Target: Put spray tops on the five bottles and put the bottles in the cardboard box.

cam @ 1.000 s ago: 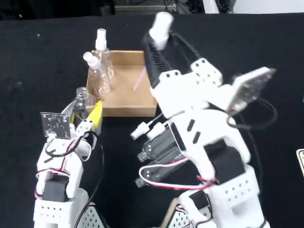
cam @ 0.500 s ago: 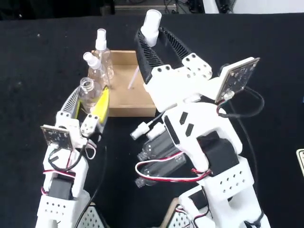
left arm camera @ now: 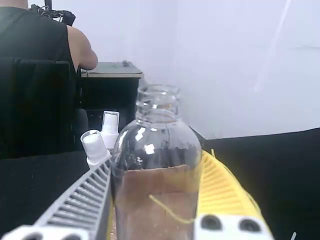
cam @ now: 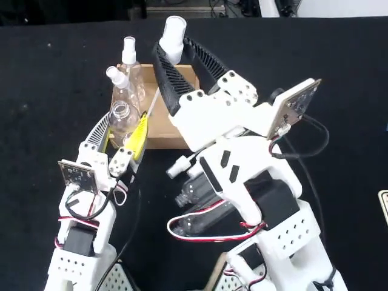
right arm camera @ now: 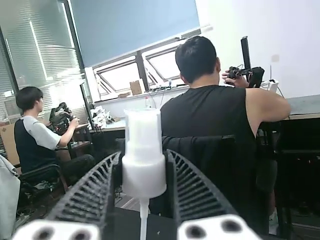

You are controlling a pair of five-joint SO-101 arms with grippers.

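left jaws clamp clear round bottle (left arm camera: 155, 165); right jaws clamp white spray top (right arm camera: 143, 160).

Bottle (left arm camera: 157, 165) is glossy clear plastic, spray top (right arm camera: 143, 160) matt plastic, box (cam: 157, 136) cardboard.

Even light from above fills the high view: the black desk (cam: 42, 66) swallows it and carries almost no shadow, while the white arm shells (cam: 242, 130) come out very bright. Small glints sit on the clear bottle (cam: 123, 118) between the left fingers (cam: 140, 130). From the left wrist, a pale wall (left arm camera: 240, 65) glows flat and bright, and reflections streak the bottle's shoulder. From the right wrist, windows (right arm camera: 120, 75) backlight the room; the spray top (right arm camera: 143, 155) is evenly lit and the right fingers (right arm camera: 95, 192) stay dark.
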